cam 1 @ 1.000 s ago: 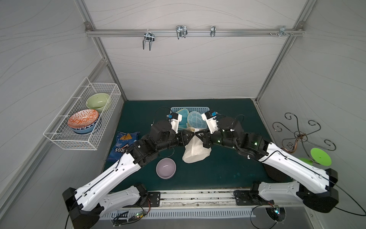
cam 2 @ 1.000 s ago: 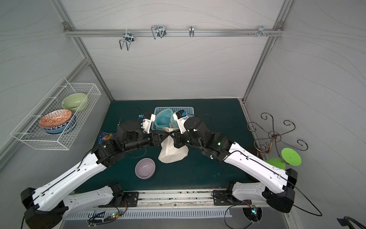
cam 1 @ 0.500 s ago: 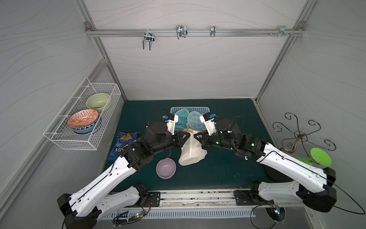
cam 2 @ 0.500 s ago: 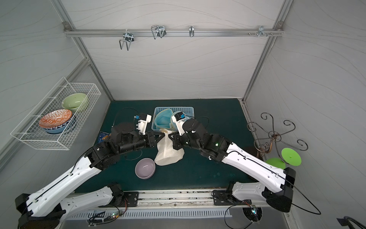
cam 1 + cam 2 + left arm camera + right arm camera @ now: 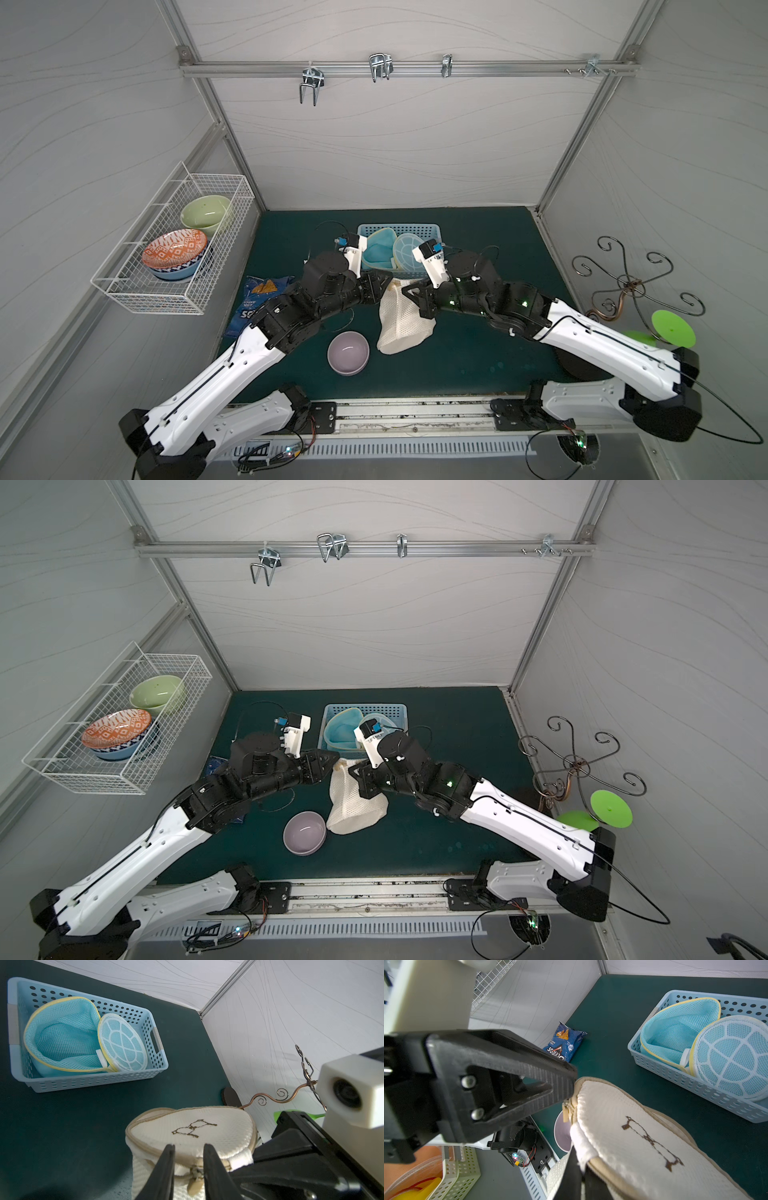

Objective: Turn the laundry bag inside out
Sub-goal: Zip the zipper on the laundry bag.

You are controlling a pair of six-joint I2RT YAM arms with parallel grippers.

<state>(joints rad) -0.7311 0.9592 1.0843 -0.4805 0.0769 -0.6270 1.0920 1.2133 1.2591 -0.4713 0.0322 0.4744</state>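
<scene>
Top views look steeply down on the table (image 5: 490, 249); both wrist cameras closely face the laundry bag (image 5: 187, 1126).

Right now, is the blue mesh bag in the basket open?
Open: the blue mesh bag shows its inside; its round lid leans aside.

The cream mesh laundry bag (image 5: 355, 802) is in the middle of the green mat (image 5: 457, 729), and its lower end is just beside a lilac bowl (image 5: 304, 833). The left gripper (image 5: 335, 758) and the right gripper (image 5: 353, 771) meet at its top from both sides. Behind them is a blue basket (image 5: 365, 707) with light blue mesh bags inside.
</scene>
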